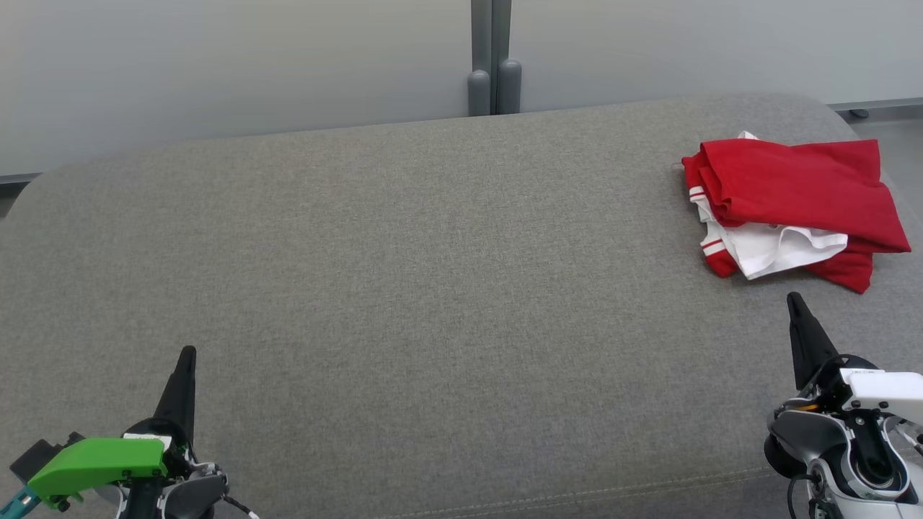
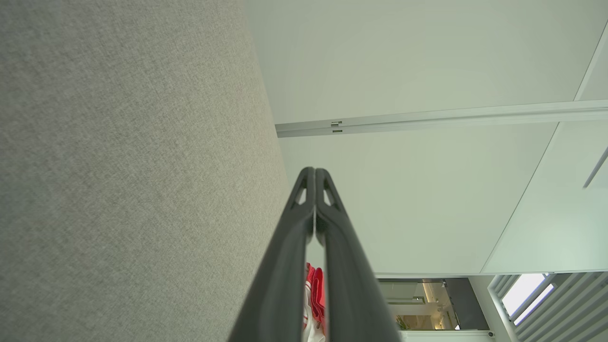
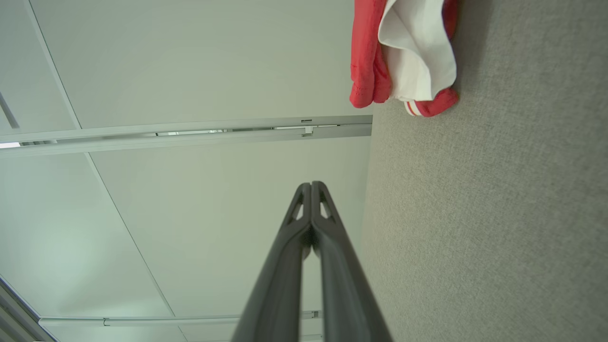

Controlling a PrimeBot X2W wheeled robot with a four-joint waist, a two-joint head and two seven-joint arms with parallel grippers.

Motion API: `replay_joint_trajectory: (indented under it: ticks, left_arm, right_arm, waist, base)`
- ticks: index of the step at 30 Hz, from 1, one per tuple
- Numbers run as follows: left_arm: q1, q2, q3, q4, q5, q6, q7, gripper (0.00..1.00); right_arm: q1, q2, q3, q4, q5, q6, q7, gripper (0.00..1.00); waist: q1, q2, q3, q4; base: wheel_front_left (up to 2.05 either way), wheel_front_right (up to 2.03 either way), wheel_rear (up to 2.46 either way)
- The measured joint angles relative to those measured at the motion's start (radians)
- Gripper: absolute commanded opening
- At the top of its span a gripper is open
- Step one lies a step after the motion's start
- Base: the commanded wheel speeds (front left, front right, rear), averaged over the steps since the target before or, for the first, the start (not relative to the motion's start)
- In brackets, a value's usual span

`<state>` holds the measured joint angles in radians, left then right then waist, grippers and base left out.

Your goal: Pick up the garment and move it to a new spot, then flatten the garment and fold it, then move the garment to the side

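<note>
A wide padded surface (image 1: 433, 288) covered in grey woven fabric has rounded far corners and a stitched seam along its near edge. Behind it stands a pale wall (image 1: 216, 65) of smooth panels. Two short grey posts (image 1: 494, 90) rise side by side where two panels meet. In the left wrist view a thin metal rail (image 2: 427, 118) crosses the wall, and grey slats (image 2: 579, 304) lie beside a bright window (image 2: 522, 292).

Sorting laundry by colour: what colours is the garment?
Red garment with white parts and striped trim; head view best.
</note>
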<state>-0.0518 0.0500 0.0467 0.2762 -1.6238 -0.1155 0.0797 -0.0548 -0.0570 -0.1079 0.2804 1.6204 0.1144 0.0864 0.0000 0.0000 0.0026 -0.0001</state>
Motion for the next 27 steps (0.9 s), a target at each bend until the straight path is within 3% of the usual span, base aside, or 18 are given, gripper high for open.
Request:
replay_joint_trajectory:
  ticks: [27]
  left_arm:
    - [-0.001, 0.0, 0.002, 0.003, 0.0, 0.0, 0.0, 0.0]
  right_arm:
    - [-0.003, 0.0, -0.002, 0.002, 0.0, 0.003, 0.002, 0.0]
  waist:
    - [0.0, 0.0, 0.0, 0.0]
  base:
    - [0.0, 0.0, 0.0]
